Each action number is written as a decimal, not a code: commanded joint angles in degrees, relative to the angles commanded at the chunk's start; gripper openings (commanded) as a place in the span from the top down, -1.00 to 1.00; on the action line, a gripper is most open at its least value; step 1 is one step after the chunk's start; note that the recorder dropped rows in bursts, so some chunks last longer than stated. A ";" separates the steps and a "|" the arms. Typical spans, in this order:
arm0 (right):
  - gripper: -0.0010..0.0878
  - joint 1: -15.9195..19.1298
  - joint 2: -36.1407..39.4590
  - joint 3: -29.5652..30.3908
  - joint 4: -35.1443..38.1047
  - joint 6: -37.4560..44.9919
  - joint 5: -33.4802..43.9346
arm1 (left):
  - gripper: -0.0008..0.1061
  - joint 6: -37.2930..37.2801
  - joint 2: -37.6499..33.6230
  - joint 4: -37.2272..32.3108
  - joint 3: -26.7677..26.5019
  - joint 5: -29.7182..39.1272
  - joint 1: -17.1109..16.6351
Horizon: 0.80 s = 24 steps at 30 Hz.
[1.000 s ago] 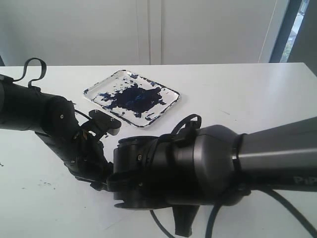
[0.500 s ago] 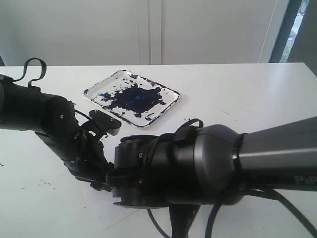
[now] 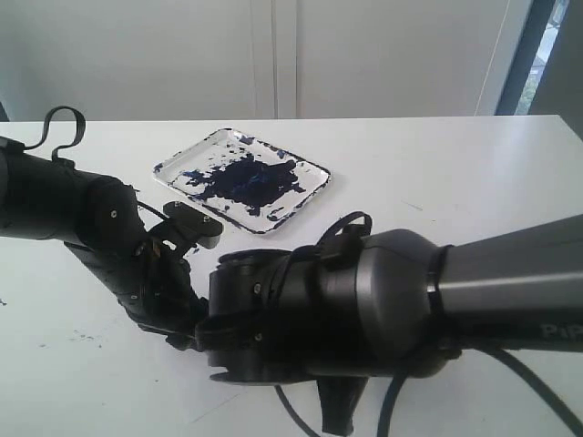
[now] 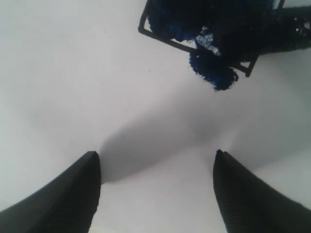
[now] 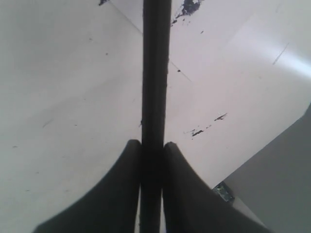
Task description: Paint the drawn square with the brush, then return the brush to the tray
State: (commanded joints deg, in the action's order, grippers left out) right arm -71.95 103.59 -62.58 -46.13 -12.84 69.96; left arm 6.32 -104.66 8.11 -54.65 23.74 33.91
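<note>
The tray point(image 3: 310, 187), clear and smeared dark blue, sits at the table's back centre. The drawn square point(image 4: 167, 41) shows in the left wrist view, its black outline mostly filled with dark blue paint, one blotch point(image 4: 214, 73) spilling past the line. My left gripper point(image 4: 155, 154) hovers open over bare white paper a little way from the square. My right gripper point(image 5: 152, 144) is shut on the brush point(image 5: 155, 73), a black stick running straight out between the fingers; its tip is out of frame. In the exterior view both arms hide the square and the brush.
The left arm point(image 3: 118, 246) and the bulky right arm point(image 3: 364, 309) cross close together at the table's front. Paint splatters point(image 5: 204, 130) dot the white paper point(image 5: 233, 73). Small specks point(image 3: 86, 339) mark the table at the front left.
The right arm dipped slightly half a second ago and has come back up to about where it was. The left arm has not moved.
</note>
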 joint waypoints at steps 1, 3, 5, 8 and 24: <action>0.98 0.00 0.00 0.00 -1.31 -1.81 0.00 | -0.31 0.00 0.00 0.00 0.00 0.00 0.00; 0.98 0.00 -0.13 0.00 -3.58 -4.84 0.00 | -0.31 0.00 0.00 0.00 0.00 -0.22 0.00; 0.98 0.00 -0.36 0.00 -5.54 -8.67 0.00 | -0.31 0.00 0.00 0.00 0.00 -1.08 0.00; 0.98 0.00 -0.85 0.00 -7.16 -12.58 -0.47 | -0.31 0.00 0.00 0.00 0.00 -2.49 0.00; 0.98 9.11 -0.85 0.00 -12.58 -29.28 -14.10 | -0.31 -0.36 9.88 1.65 0.00 -3.13 0.00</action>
State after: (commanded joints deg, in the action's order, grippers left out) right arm -62.84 102.74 -62.58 -58.71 -42.12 55.87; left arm 5.96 -94.77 9.76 -54.65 20.61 33.91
